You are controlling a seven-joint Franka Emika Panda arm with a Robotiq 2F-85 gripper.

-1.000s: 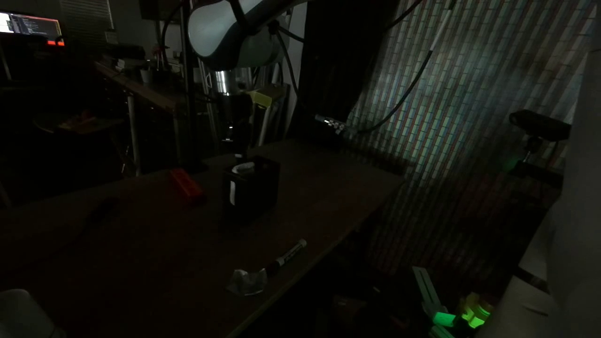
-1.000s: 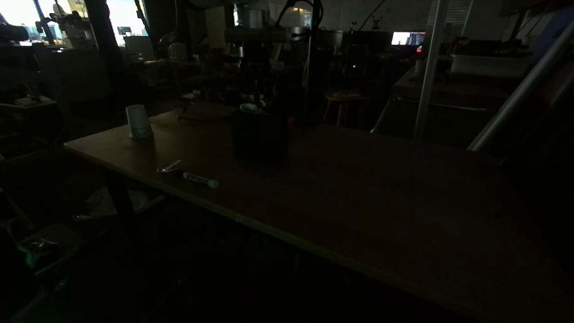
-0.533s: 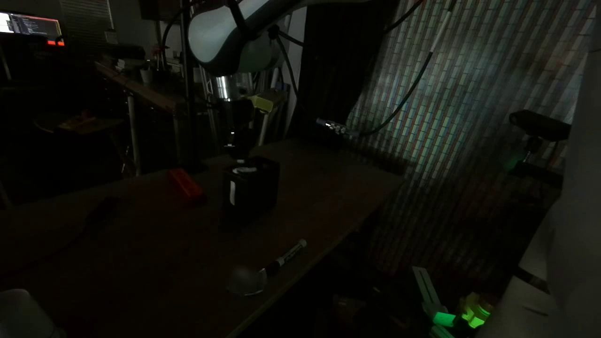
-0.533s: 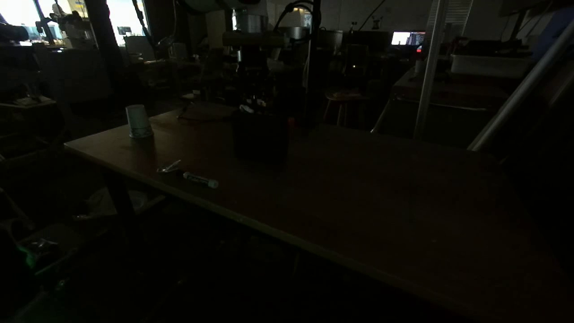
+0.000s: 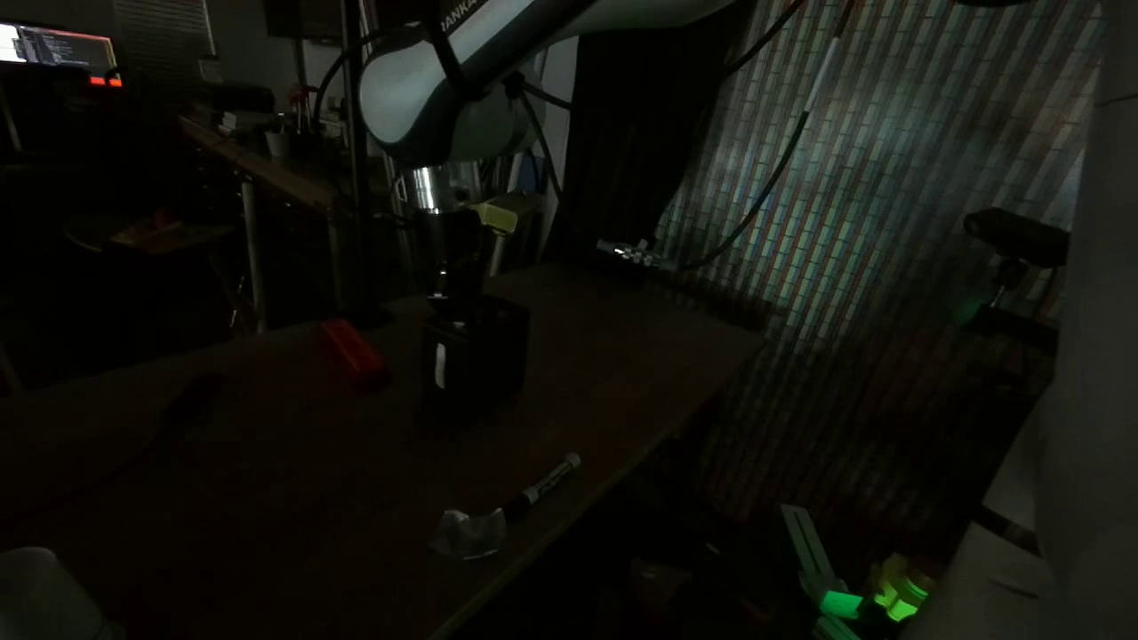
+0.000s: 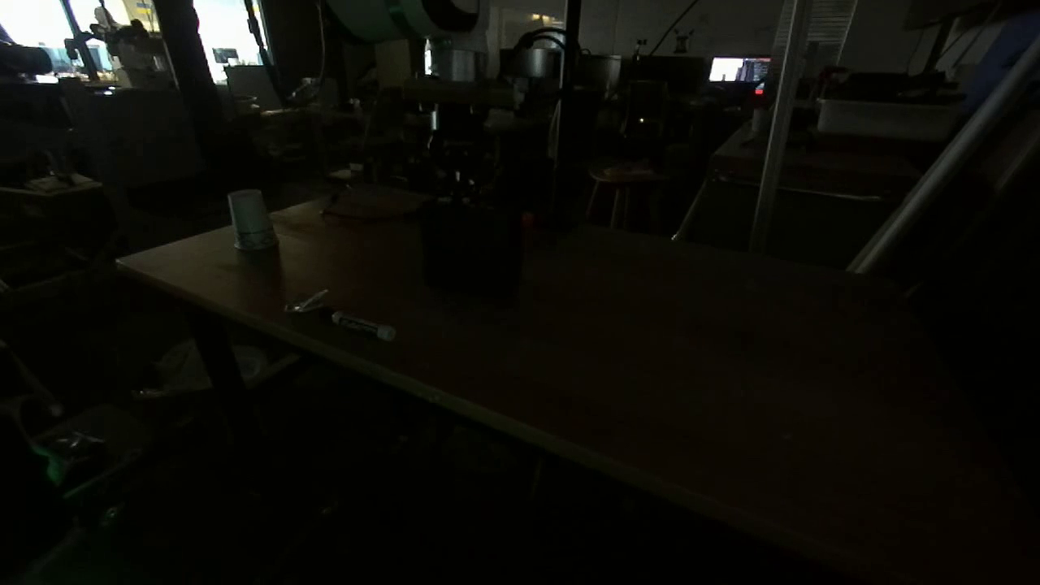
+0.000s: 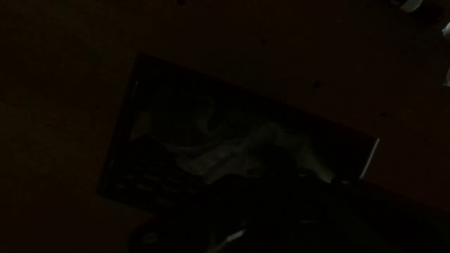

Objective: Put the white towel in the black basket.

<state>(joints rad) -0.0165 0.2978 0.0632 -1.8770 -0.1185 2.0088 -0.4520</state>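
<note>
The black basket [image 5: 476, 360] stands on the dark table; it is also in an exterior view [image 6: 471, 248] and, from above, in the wrist view [image 7: 370, 158]. The white towel [image 7: 225, 154] shows dimly inside the basket in the wrist view, crumpled and reaching to the fingertips. It is hidden in both exterior views. My gripper [image 5: 455, 302] points down at the basket's opening, its tips at or below the rim. It also shows dark in an exterior view [image 6: 463, 195] and the wrist view [image 7: 272, 179]. The dark hides whether its fingers hold the towel.
A red object [image 5: 353, 348] lies beside the basket. A marker [image 5: 551, 477] and crumpled clear plastic [image 5: 468, 534] lie near the table edge. A pale upturned cup [image 6: 253, 219] stands by the table's corner. The room is very dark.
My gripper has moved down to the basket's opening. The white towel, visible at the rim earlier, has sunk out of sight in both exterior views. The basket has not moved.
</note>
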